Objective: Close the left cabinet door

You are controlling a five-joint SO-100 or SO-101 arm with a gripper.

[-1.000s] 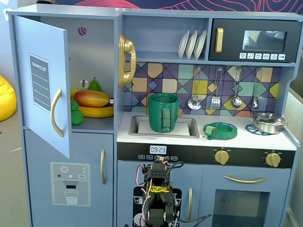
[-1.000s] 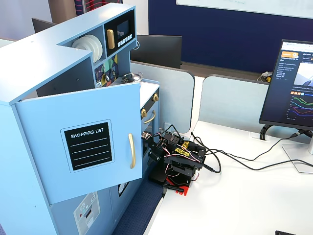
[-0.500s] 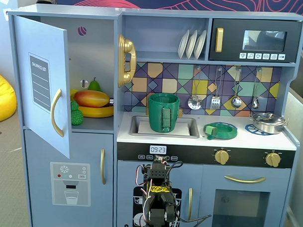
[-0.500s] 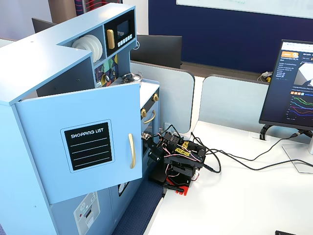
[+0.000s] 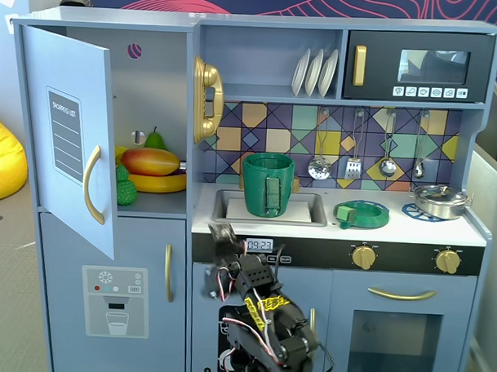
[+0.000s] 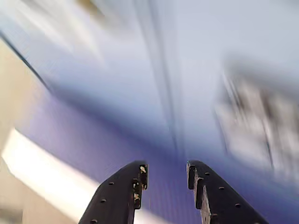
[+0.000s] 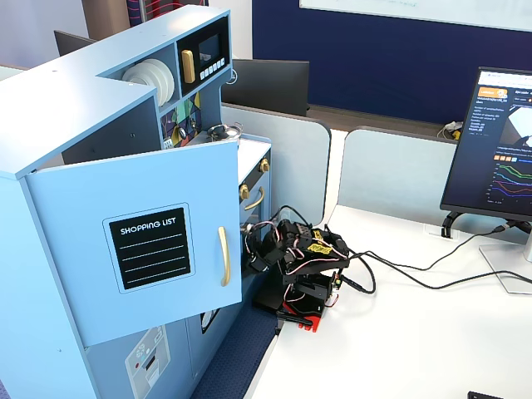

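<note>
The left cabinet door (image 5: 70, 139) is light blue with a black "SHOPPING LIST" panel and a curved gold handle (image 5: 90, 184). It stands swung wide open on the toy kitchen's upper left, and in the side fixed view the left cabinet door (image 7: 141, 249) faces the camera. My gripper (image 5: 221, 232) is raised in front of the counter edge, to the right of the door and lower than its handle, touching nothing. In the wrist view the gripper (image 6: 166, 169) is open with nothing between its black fingers, and the blue surfaces ahead are blurred.
Toy fruit (image 5: 150, 161) lies on the shelf inside the open cabinet. A gold phone (image 5: 207, 99) hangs beside it and a green pot (image 5: 267, 185) sits in the sink. Below is a lower door with a dispenser graphic (image 5: 114, 300). A monitor (image 7: 499, 141) and cables (image 7: 416, 278) are on the white desk.
The arm has unfolded from its low pose. The gripper has risen and swung up and left to counter height. The cabinet door has not moved.
</note>
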